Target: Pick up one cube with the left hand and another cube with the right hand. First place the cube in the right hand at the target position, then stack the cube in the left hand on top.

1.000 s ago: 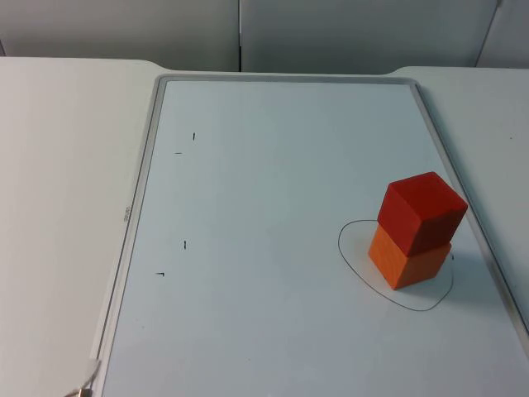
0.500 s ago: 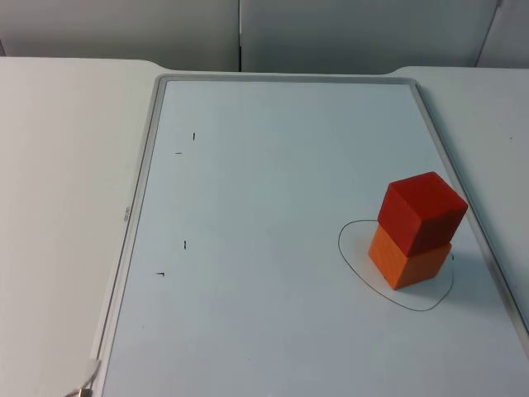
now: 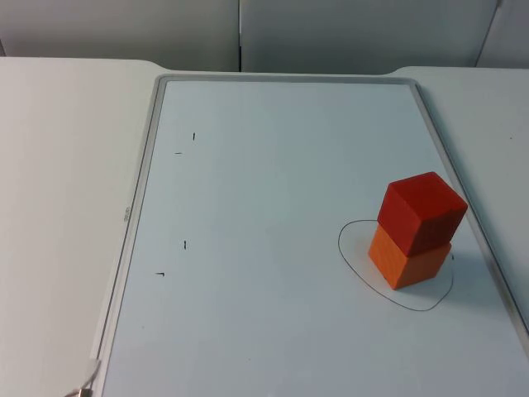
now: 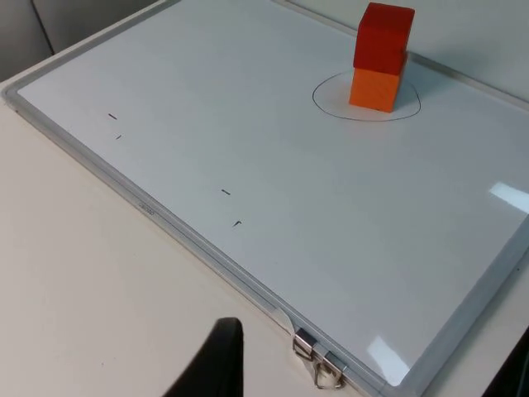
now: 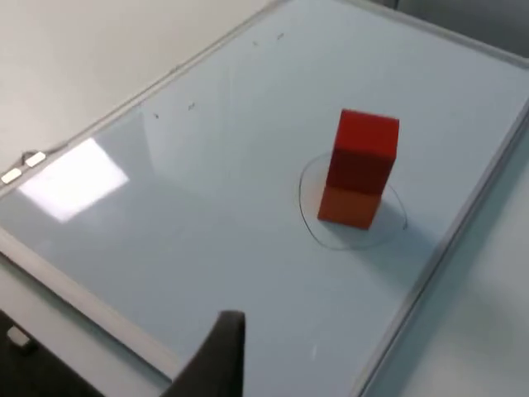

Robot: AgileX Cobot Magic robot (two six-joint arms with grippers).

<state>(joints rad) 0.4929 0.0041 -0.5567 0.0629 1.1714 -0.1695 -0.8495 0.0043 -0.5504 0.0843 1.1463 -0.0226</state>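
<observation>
Nothing has shifted since a second ago: my red cube (image 3: 422,211) sits on the orange cube (image 3: 408,260) inside the drawn outline (image 3: 351,265) on the whiteboard (image 3: 248,248). Both hands hang back; from here, I cannot tell their opening.

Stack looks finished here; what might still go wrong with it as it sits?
1. The red cube sits nearly square on the orange cube, but a knock or table shake might topple it.
2. The stack stands toward one side of the drawn outline, near the whiteboard's frame; a strict check of the target position might count it as off-centre.
</observation>
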